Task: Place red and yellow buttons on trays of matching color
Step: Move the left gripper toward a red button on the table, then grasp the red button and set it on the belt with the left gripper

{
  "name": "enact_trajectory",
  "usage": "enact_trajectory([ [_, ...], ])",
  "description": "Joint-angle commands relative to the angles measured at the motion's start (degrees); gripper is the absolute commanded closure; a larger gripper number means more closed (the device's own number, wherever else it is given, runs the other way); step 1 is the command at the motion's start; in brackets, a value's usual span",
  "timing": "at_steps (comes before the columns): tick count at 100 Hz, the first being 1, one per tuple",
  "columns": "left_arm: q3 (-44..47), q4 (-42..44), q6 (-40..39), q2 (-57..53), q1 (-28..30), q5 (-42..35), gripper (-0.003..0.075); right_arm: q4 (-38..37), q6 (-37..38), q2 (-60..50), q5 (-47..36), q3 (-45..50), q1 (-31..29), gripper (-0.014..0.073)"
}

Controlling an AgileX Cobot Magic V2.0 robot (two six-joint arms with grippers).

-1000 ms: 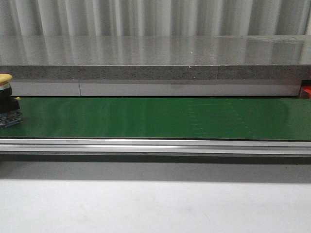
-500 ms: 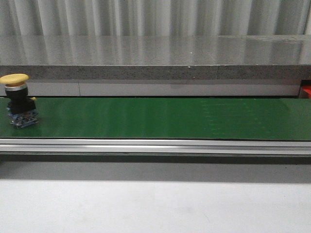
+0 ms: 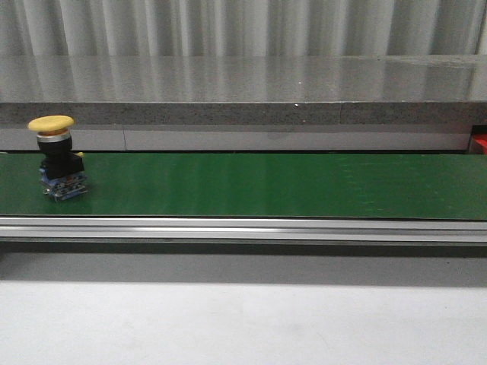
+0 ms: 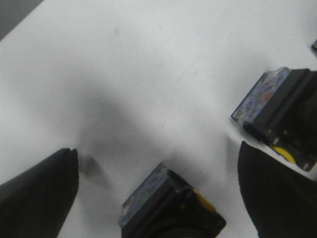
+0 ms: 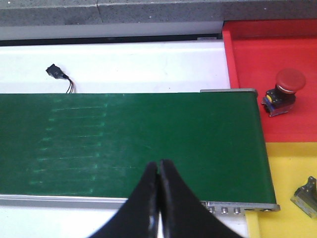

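A yellow-capped button (image 3: pixel 57 156) stands upright on the green belt (image 3: pixel 266 186) near its left end in the front view; neither gripper shows there. My left gripper (image 4: pixel 157 151) hangs open over a white table, with one yellow button (image 4: pixel 168 208) lying on its side between the fingers, untouched, and another (image 4: pixel 280 116) beside one finger. My right gripper (image 5: pixel 158 163) is shut on nothing above the belt (image 5: pixel 124 134). Past the belt's end lie the red tray (image 5: pixel 257 54), holding a red button (image 5: pixel 285 89), and the yellow tray (image 5: pixel 287 173), holding a grey button base (image 5: pixel 306 197).
A grey stone ledge (image 3: pixel 243 84) runs behind the belt, and an aluminium rail (image 3: pixel 243 228) runs along its front. A small black connector with wires (image 5: pixel 59 74) lies on the white surface beyond the belt.
The yellow button has travelled to the right along the belt from the frame's left edge. Nothing else in the front view has moved.
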Motion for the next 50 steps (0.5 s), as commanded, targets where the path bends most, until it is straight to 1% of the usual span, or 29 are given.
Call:
enact_trajectory([
  [1,-1.5,-1.4,-0.5,-2.8,-0.2,-1.7,0.0139,0.9,-0.6,-0.4,-3.7,-1.4,0.0,0.0662],
  [6,-1.5,-1.5,-0.5,-2.8,-0.2,-1.7,0.0189,0.9,-0.6,-0.4,-3.7,-1.4,0.0,0.0662],
  [8,-1.5,-1.5,-0.5,-2.8,-0.2,-1.7,0.0232,0.9,-0.6,-0.4,-3.7,-1.4,0.0,0.0662],
  [9,-1.5,-1.5,-0.5,-2.8,-0.2,-1.7,0.0232,0.9,-0.6,-0.4,-3.7,-1.4,0.0,0.0662],
  [11,-1.5,-1.5,-0.5,-2.9,-0.2,-1.7,0.0283,0.9,-0.6,-0.4,-3.7,-1.4,0.0,0.0662],
  [16,-1.5,-1.6,-0.5,-3.0,-0.2,-1.4,0.0376,0.9,-0.6,-0.4,-3.7,-1.4,0.0,0.0662],
  [19,-1.5,-1.8,-0.5,-3.1,-0.2,-1.3,0.0461,0.9,-0.6,-0.4,-3.7,-1.4,0.0,0.0662],
  [20,-1.5,-1.9,-0.5,-3.3,-0.2,-1.2,0.0479,0.9,-0.6,-0.4,-3.7,-1.4,0.0,0.0662],
  [21,-1.5,-1.9,-0.5,-3.4,-0.2,-1.2,0.0515,0.9,-0.6,-0.4,-3.7,-1.4,0.0,0.0662],
  [23,-1.5,-2.0,-0.5,-3.6,-0.2,-1.0,0.0551,0.9,-0.6,-0.4,-3.7,-1.4,0.0,0.0662],
  [24,-1.5,-2.0,-0.5,-3.6,-0.2,-0.9,0.0587,0.9,-0.6,-0.4,-3.7,-1.4,0.0,0.0662],
  [25,-1.5,-2.0,-0.5,-3.7,-0.2,-0.8,0.0604,0.9,-0.6,-0.4,-3.7,-1.4,0.0,0.0662],
  [28,-1.5,-2.2,-0.5,-4.3,-0.2,-0.3,0.069,0.9,-0.6,-0.4,-3.7,-1.4,0.0,0.0662],
  [31,-1.5,-2.2,-0.5,-4.8,-0.2,0.2,0.0742,0.9,-0.6,-0.4,-3.7,-1.4,0.0,0.0662],
  [50,-0.7,-2.2,-0.5,-13.0,-0.2,0.9,0.0741,0.9,-0.6,-0.4,-3.7,-1.4,0.0,0.0662],
])
